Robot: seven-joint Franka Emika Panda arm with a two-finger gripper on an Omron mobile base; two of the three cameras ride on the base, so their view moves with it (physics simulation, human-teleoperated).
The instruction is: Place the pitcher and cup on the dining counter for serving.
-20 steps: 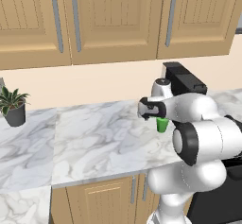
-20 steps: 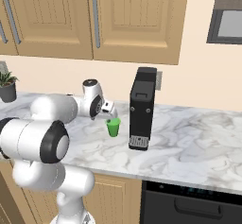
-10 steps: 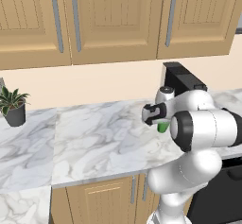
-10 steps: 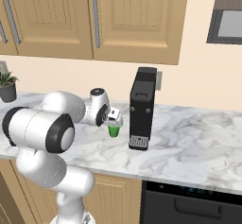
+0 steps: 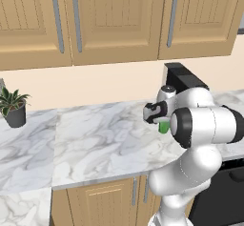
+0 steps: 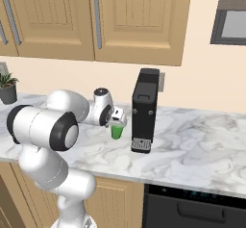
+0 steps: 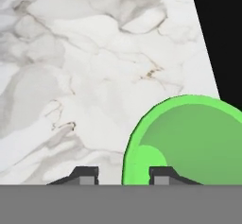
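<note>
Left base: end effector [image 5: 159, 121] low over green cup [image 5: 164, 126] on the wall worktop [image 5: 95, 139], wrist blocks it. Right base: cup beside black coffee machine [image 6: 145, 109]. Hand view: fingertips [image 7: 86, 174] straddle the cup's rim wall, pinch looks incomplete

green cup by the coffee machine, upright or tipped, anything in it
Upright: the green cup stands on the marble counter, mouth up. In the hand view its green inside looks empty.

A home kitchen: panelled wooden wall cabinets [image 5: 109, 20] hang above a marble worktop [image 5: 95, 139], a black coffee machine [image 6: 144, 109] near its back edge, an oven [image 6: 192, 208] beneath.
</note>
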